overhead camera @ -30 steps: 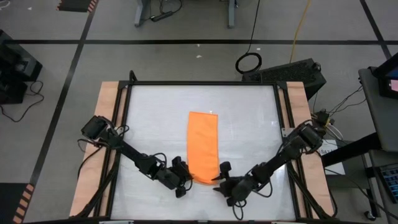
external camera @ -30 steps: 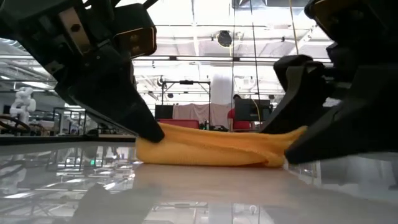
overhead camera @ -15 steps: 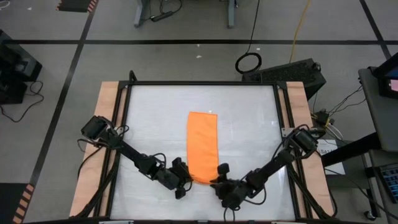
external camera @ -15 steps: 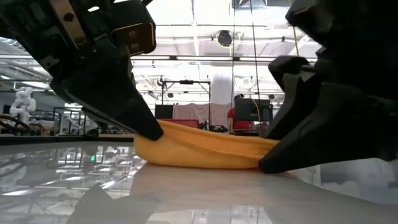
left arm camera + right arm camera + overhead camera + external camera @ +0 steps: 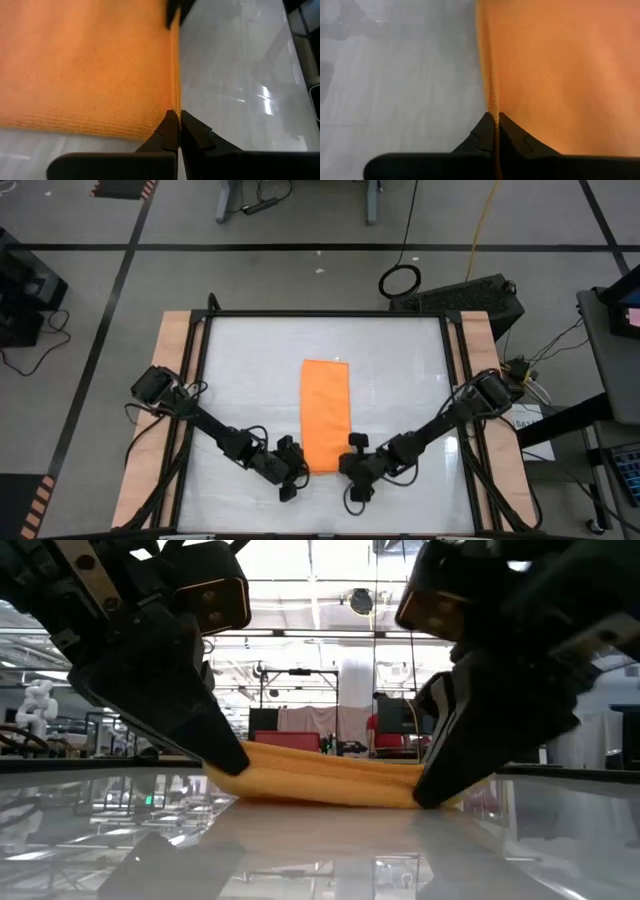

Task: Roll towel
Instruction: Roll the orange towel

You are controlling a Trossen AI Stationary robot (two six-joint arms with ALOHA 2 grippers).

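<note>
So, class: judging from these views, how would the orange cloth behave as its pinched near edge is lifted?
The flat orange fabric towel probably flops: its near edge sags between the left pincer and right pincer. It likely feels light, since fingertip pinches raise it. The glossy white tabletop may let it slide.

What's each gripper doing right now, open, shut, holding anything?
Left gripper: shut on the near left corner of the towel.
Right gripper: shut on the towel's near right corner.

The towel (image 5: 90,65) runs off the left wrist view's edge; its far end unseen.
</note>
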